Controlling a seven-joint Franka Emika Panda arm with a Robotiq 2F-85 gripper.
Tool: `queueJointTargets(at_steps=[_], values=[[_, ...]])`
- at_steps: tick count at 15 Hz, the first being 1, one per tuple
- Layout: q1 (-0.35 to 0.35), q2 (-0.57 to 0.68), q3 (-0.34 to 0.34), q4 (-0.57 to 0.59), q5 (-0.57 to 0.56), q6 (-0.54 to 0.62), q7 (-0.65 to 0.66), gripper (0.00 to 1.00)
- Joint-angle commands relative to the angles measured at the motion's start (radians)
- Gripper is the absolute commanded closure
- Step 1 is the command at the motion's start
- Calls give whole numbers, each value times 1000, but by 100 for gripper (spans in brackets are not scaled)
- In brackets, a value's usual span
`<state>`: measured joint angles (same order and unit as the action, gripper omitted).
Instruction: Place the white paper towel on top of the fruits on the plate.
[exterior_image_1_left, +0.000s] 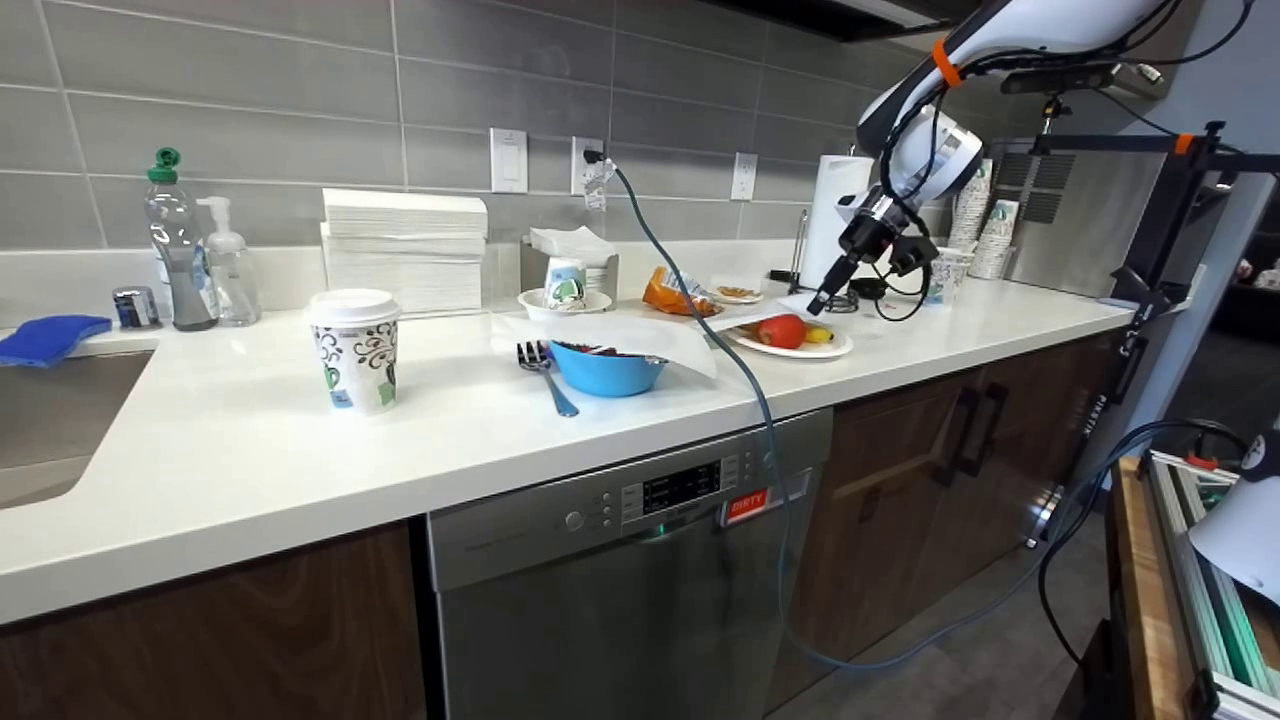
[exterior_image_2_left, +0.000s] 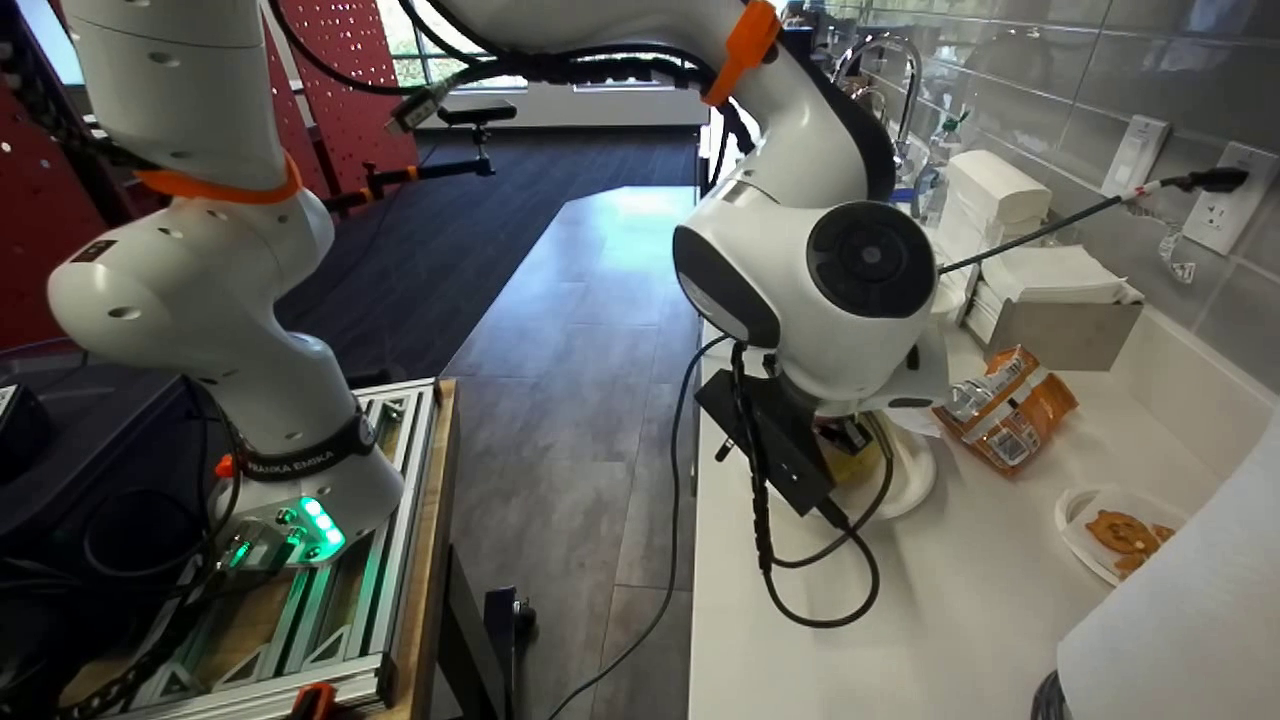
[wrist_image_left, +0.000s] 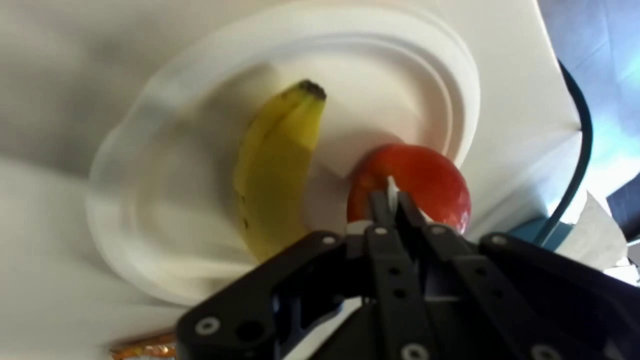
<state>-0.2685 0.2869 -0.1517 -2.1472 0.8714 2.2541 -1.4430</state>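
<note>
My gripper (exterior_image_1_left: 817, 303) points down over the plate (exterior_image_1_left: 838, 350), its narrow fingertips close together in the wrist view (wrist_image_left: 394, 200). It is shut on a thin white paper towel sheet (wrist_image_left: 392, 187), whose tip shows between the fingers. In an exterior view the white sheet (exterior_image_1_left: 757, 311) extends from the fingertips, above and beside the red fruit. The red round fruit (wrist_image_left: 425, 175) lies under the fingertips; the yellow banana (wrist_image_left: 277, 170) lies beside it, uncovered. The plate's rim (wrist_image_left: 320, 20) shows around them. The tall white paper towel roll (exterior_image_1_left: 836, 215) stands behind the gripper. In an exterior view (exterior_image_2_left: 915, 475) the hand hides most of the plate.
A blue bowl (exterior_image_1_left: 605, 372) with white paper partly over it and a fork (exterior_image_1_left: 548, 378) sit along the counter. An orange bag (exterior_image_1_left: 672, 292) and cookie plate (exterior_image_2_left: 1080, 560) lie near the wall. A blue cable (exterior_image_1_left: 735, 365) crosses the counter's front edge. A cup (exterior_image_1_left: 355, 350) stands farther along.
</note>
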Motion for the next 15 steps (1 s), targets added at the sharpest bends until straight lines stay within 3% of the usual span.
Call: queueJointTargets(at_steps=[1, 3, 7, 9, 10, 12, 13, 14, 15], values=[[36, -52, -41, -45, -176, 61, 240, 60], [54, -139, -59, -75, -342, 76, 384, 44], [231, -288, -208, -97, -669, 56, 531, 15], [268, -338, -205, -69, -831, 2, 602, 1], [188, -351, -110, -47, -911, -25, 659, 0], [174, -445, -81, -44, -1068, -99, 836, 0], [175, -500, -57, -53, -1096, -128, 895, 0], [175, -396, -73, -25, -1007, -65, 785, 0], [176, -435, -63, -23, -1041, -92, 830, 0]])
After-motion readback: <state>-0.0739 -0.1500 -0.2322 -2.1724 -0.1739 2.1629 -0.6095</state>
